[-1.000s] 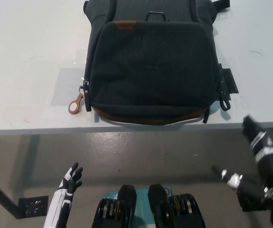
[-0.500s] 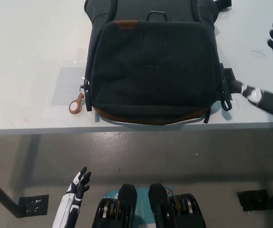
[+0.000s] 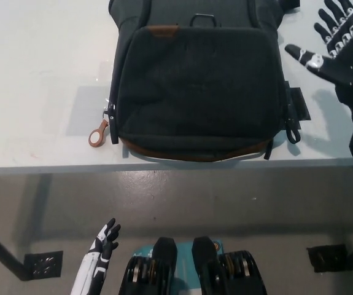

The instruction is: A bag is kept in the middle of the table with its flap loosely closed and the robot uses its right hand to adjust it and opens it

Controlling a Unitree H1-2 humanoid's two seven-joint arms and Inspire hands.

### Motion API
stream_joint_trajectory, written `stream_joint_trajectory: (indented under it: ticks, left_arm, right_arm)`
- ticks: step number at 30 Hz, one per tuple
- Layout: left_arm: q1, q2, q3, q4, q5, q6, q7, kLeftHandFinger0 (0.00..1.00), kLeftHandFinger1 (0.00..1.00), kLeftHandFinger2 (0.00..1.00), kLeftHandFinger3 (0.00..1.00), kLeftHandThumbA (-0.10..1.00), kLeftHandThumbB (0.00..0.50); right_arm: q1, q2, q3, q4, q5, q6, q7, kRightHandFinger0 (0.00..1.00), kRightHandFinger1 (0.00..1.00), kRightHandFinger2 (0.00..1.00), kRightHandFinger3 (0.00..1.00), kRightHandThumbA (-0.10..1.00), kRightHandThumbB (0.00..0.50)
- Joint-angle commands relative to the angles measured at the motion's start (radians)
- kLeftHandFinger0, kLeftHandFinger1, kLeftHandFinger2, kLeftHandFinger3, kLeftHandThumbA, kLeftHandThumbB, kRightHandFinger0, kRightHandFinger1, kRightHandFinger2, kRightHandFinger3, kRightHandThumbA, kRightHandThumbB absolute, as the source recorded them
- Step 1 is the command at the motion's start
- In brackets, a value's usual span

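Bag (image 3: 197, 86) left of R fingers (image 3: 333, 18)

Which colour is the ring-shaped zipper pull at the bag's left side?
Brown zipper pull, seen in the head view.

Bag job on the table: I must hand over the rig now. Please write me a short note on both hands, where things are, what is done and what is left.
Right hand: open, fingers spread, above the table to the right of the bag, apart from it.
Left hand: open, resting low at the lower left, below the table edge.
Bag: dark, lying flat in the middle of the table, flap closed; a brown zip pull tab lies at its left side.
Done: nothing on the bag yet.
Left: bring the right hand onto the flap, adjust it and open it.
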Motion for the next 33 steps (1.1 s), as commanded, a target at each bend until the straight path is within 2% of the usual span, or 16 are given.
stream_joint_trajectory:
  ticks: [1, 5, 11, 17, 25, 28, 30, 33]
  left_arm:
    - [-0.006, 0.001, -0.007, -0.009, 0.017, -0.03, 0.012, 1.0, 1.0, 1.0, 1.0, 1.0, 0.236]
    - [-0.009, 0.01, -0.008, -0.011, 0.024, -0.028, 0.008, 1.0, 1.0, 1.0, 1.0, 1.0, 0.228]
    - [-0.015, 0.013, -0.013, -0.011, 0.02, -0.03, 0.001, 1.0, 1.0, 1.0, 1.0, 1.0, 0.205]
    - [-0.018, 0.018, -0.014, -0.021, 0.033, -0.02, 0.002, 1.0, 1.0, 1.0, 1.0, 1.0, 0.223]
    - [-0.017, 0.027, -0.016, -0.02, 0.028, -0.02, -0.005, 1.0, 1.0, 1.0, 1.0, 1.0, 0.216]
    - [-0.015, 0.029, -0.019, -0.018, 0.023, -0.021, -0.01, 1.0, 1.0, 1.0, 1.0, 1.0, 0.219]
    - [-0.014, 0.029, -0.019, -0.014, 0.021, -0.024, -0.009, 1.0, 1.0, 1.0, 1.0, 1.0, 0.207]
    - [-0.019, 0.03, -0.02, -0.014, 0.018, -0.023, -0.01, 1.0, 1.0, 1.0, 1.0, 1.0, 0.223]
  right_arm:
    - [-0.085, 0.02, -0.033, 0.031, 0.128, 0.079, 0.022, 1.0, 1.0, 1.0, 1.0, 1.0, 0.271]
    - [-0.126, 0.03, -0.011, 0.087, 0.11, 0.074, 0.03, 1.0, 1.0, 1.0, 1.0, 1.0, 0.29]
    - [-0.187, 0.044, 0.012, 0.161, 0.098, 0.051, 0.045, 1.0, 1.0, 1.0, 1.0, 1.0, 0.288]
    - [-0.229, 0.069, 0.055, 0.237, 0.077, 0.022, 0.059, 1.0, 1.0, 1.0, 1.0, 1.0, 0.257]
    - [-0.232, 0.096, 0.095, 0.274, 0.066, -0.001, 0.072, 1.0, 1.0, 1.0, 1.0, 1.0, 0.237]
    - [-0.235, 0.113, 0.09, 0.292, 0.078, -0.001, 0.064, 1.0, 1.0, 1.0, 1.0, 1.0, 0.242]
    - [-0.229, 0.118, 0.101, 0.307, 0.068, -0.01, 0.069, 1.0, 1.0, 1.0, 1.0, 1.0, 0.273]
    - [-0.216, 0.11, 0.124, 0.323, 0.057, -0.001, 0.09, 1.0, 1.0, 1.0, 1.0, 1.0, 0.301]
